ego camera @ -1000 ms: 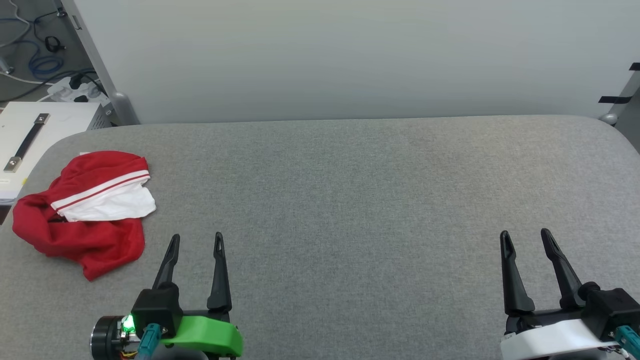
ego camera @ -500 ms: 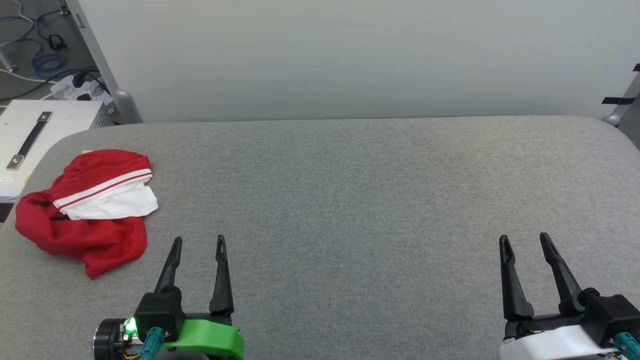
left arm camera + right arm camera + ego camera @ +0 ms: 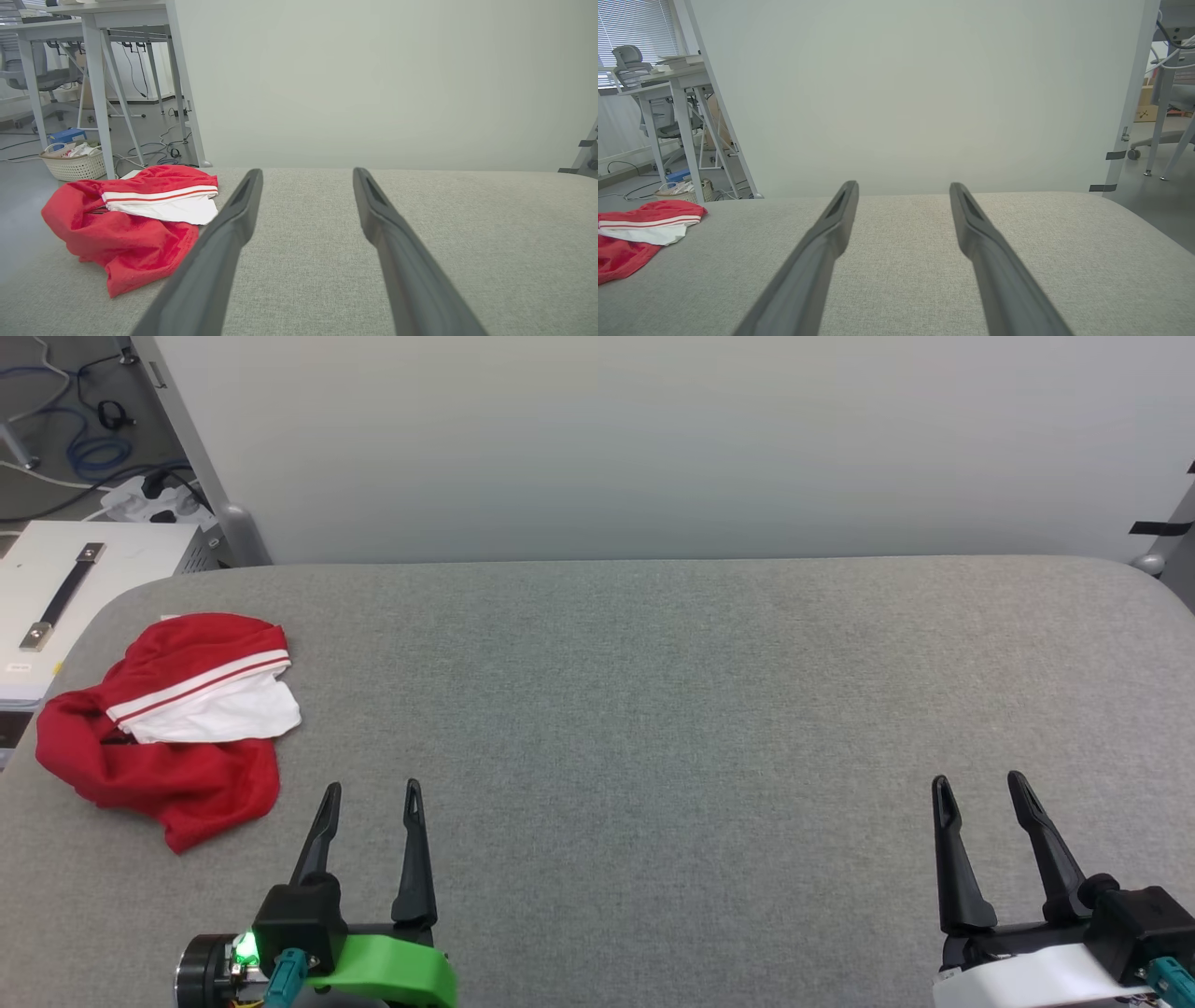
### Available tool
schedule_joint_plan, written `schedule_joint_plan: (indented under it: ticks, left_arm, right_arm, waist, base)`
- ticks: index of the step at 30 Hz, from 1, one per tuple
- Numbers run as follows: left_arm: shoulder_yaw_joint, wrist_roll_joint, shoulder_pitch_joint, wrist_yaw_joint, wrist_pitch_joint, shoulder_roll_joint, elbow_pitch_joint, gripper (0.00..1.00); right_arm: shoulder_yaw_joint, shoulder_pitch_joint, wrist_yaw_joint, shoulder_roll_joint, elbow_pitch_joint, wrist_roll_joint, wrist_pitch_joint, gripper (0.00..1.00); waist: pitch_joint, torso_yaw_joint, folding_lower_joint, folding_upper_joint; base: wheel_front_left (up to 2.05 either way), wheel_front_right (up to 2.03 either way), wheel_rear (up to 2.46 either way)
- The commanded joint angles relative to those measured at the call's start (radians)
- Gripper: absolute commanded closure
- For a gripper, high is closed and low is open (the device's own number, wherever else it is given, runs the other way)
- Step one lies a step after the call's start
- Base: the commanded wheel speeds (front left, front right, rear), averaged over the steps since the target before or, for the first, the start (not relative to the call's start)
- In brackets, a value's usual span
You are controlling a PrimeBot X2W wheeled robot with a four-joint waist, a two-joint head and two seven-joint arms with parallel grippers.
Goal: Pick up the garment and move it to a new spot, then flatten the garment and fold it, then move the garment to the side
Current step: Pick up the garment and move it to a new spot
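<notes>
Your left gripper (image 3: 372,786), fingers wide and empty, hovers near the garment (image 3: 177,775), to its right. Your right gripper (image 3: 978,779), equally wide, sits well apart from it. The garment lies crumpled on the table (image 3: 653,709). Only the head camera has drifted slightly, so the pick-up hasn't begun.
</notes>
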Motion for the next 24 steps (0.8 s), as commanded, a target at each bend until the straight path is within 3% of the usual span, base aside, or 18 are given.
schedule_joint_plan:
  ticks: [1,11,24]
  left_arm:
    - [0.003,-0.004,0.01,0.005,-0.006,-0.005,0.002,0.0]
    - [0.011,0.001,0.002,0.011,-0.006,-0.005,0.006,0.0]
    - [0.039,-0.021,-0.023,0.018,-0.006,-0.005,0.007,0.0]
  right_arm:
    - [0.002,0.006,-0.001,0.002,-0.003,-0.001,-0.009,0.0]
    - [0.014,-0.003,-0.001,0.002,-0.01,-0.004,-0.009,0.0]
    - [0.026,-0.015,-0.001,0.002,-0.017,-0.016,-0.009,0.0]
  waist:
    - [0.003,0.007,0.0,0.0]
    - [0.02,0.081,0.0,0.0]
    - [0.05,0.234,0.0,0.0]
  base:
    - [0.0,0.0,0.0]
    - [0.0,0.0,0.0]
    - [0.0,0.0,0.0]
